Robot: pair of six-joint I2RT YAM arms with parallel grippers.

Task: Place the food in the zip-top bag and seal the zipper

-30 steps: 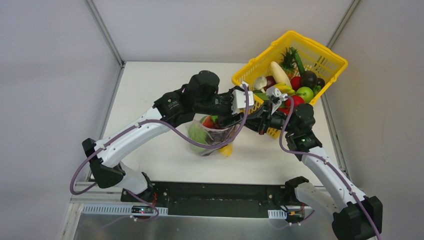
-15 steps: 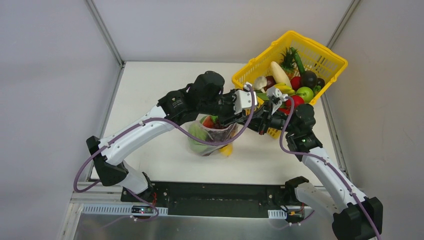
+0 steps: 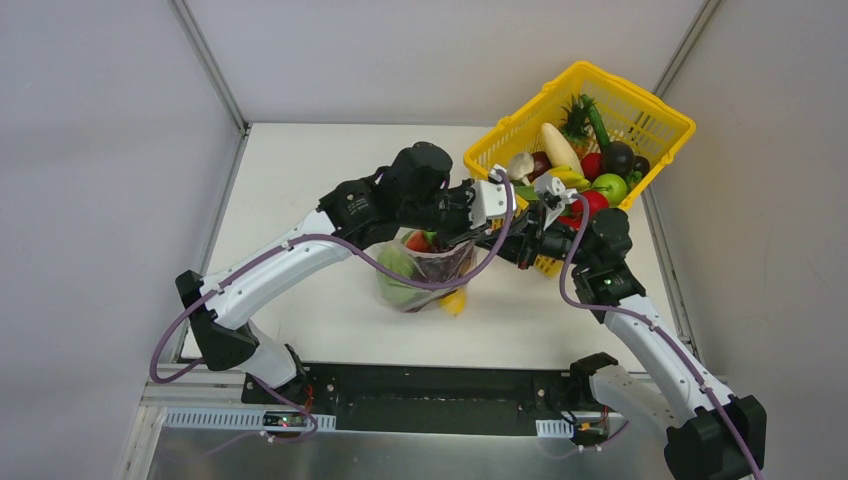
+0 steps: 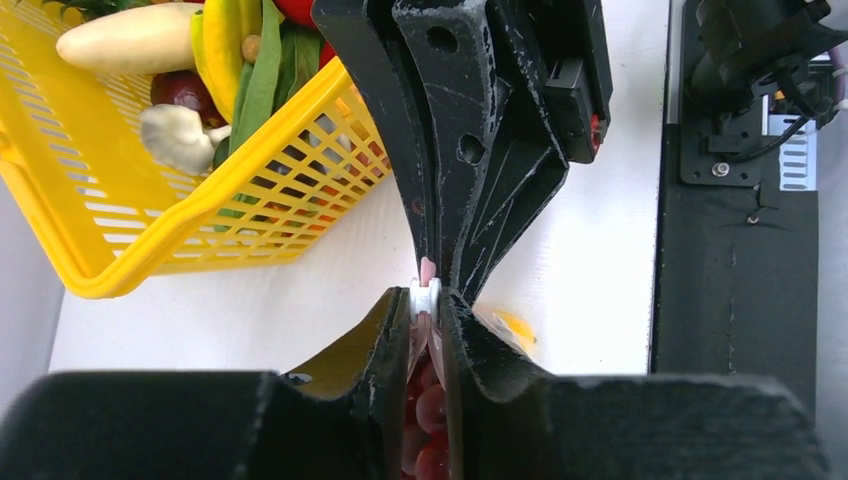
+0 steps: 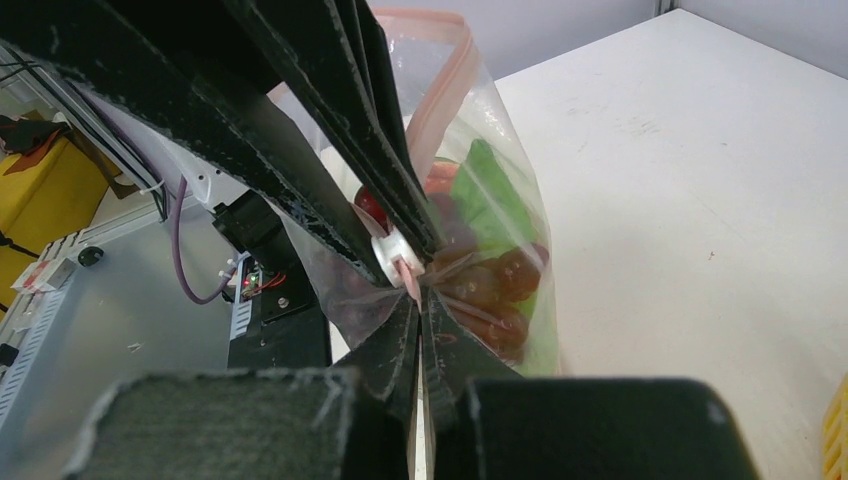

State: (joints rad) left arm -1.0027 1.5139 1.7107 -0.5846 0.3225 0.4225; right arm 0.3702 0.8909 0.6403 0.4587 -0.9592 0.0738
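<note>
The clear zip-top bag (image 3: 425, 275) stands on the table with a green cabbage (image 3: 393, 265), a red watermelon slice and purple grapes (image 5: 495, 285) inside. My left gripper (image 4: 427, 300) is shut on the white slider (image 4: 427, 292) of the pink-red zipper (image 5: 440, 90). My right gripper (image 5: 415, 295) is shut on the bag's end of the strip, tip to tip with the left one. In the top view the left gripper (image 3: 462, 237) and right gripper (image 3: 497, 245) meet over the bag's right side. A yellow fruit (image 3: 453, 300) lies on the table by the bag.
The yellow lattice basket (image 3: 650, 110) at the back right holds several more toy foods; its near rim (image 4: 150, 260) is close behind the grippers. Grey walls stand on three sides. The black base plate (image 4: 735, 250) lies at the near edge.
My left gripper has closed on the slider. The bag's mouth is still open. The right arm has stayed put.
</note>
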